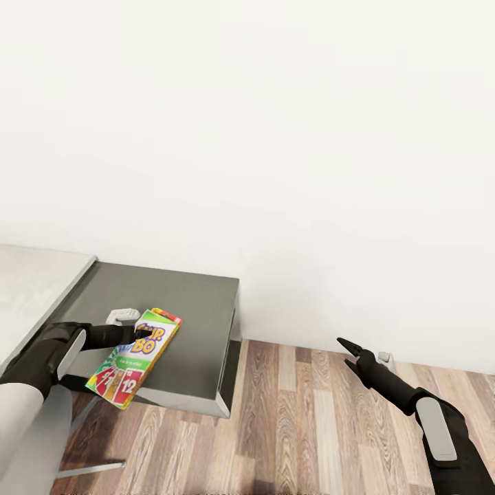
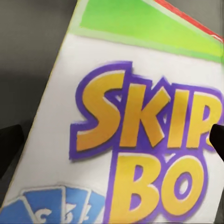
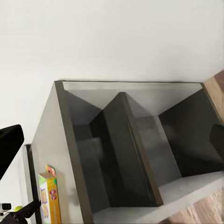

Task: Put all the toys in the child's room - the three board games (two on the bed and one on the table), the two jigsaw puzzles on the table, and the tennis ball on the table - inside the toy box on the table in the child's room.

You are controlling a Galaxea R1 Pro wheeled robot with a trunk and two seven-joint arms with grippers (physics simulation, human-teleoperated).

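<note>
Board game (image 1: 134, 357) in left gripper (image 1: 141, 335)

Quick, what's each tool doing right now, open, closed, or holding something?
Left tool: closed on the white and green Skip-Bo board game box, above the dark grey cabinet top.
Right tool: open, empty, over the wood-plank floor.

Head above cabinet (image 1: 179, 302), wrists closer

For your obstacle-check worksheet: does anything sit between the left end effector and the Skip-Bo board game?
Nothing visible does. The left end effector is already at the board game, which hangs over the front edge of the dark-grey cabinet top.
</note>
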